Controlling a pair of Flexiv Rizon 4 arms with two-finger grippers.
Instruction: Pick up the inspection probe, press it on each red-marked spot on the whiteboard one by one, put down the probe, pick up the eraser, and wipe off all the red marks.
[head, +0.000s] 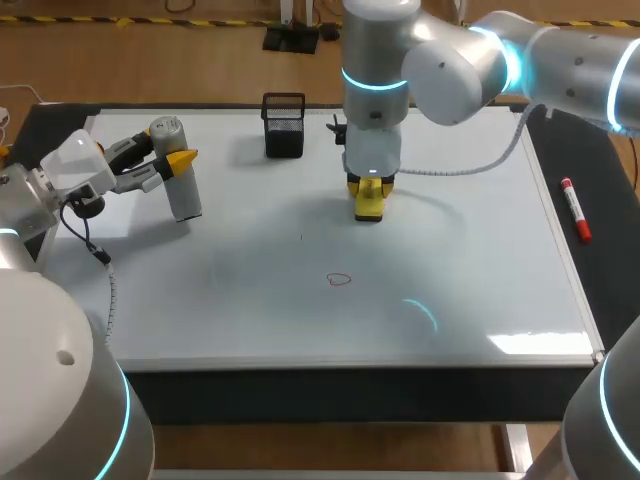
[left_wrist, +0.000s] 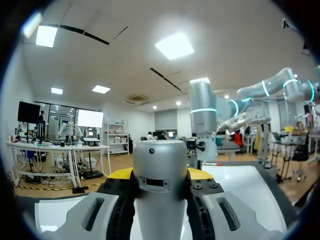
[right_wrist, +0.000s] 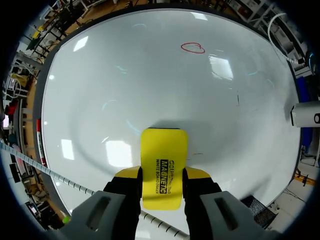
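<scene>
Right tool (right_wrist: 164, 175) is clamped on the flat yellow rectangular eraser (right_wrist: 164, 150), 1 yellow-tipped finger on each long side. In the head view the eraser sits at the far middle of the white glossy whiteboard (head: 480, 260), apparently pressed face-down on it.

Left tool (left_wrist: 161, 175) is closed on the silver cylindrical inspection probe (head: 183, 190), gripping it from 2 sides near its upper part. The probe stands roughly upright over the board's left end. Whether its base touches the surface I cannot tell.

Only 1 red mark (head: 340, 280) shows on the board, a small looped outline towards the near edge. It is well apart from the eraser and far from the probe. The rest of the board looks free of red, so I judge the pressing done and the wiping under way or well advanced.

What is left, by my reading, is to run the eraser over that 1 loop. The probe also has to be let go, since it is not yet released.

A black mesh holder (head: 284, 125) stands at the far edge, and a red marker pen (head: 576, 210) lies off the board's right side.
</scene>
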